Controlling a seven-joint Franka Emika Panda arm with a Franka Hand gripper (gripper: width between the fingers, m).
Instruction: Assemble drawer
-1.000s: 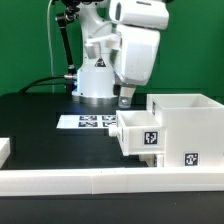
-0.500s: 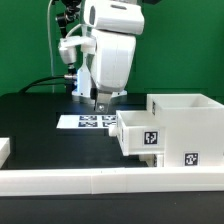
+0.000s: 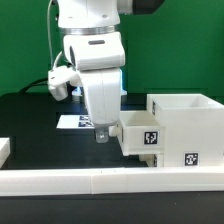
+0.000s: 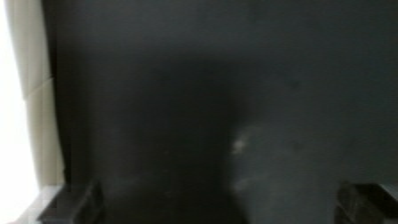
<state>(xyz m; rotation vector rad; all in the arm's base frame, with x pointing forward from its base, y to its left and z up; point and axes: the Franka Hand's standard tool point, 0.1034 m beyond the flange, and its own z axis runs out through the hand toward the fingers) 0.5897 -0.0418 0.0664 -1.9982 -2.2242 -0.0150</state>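
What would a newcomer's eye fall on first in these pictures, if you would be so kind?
First the big white arm, filling the middle of the exterior view, its gripper hanging low over the black table. Next the white casing at that view's right, with a tagged tray jutting from its side toward the gripper. The wrist view shows mostly dark table.
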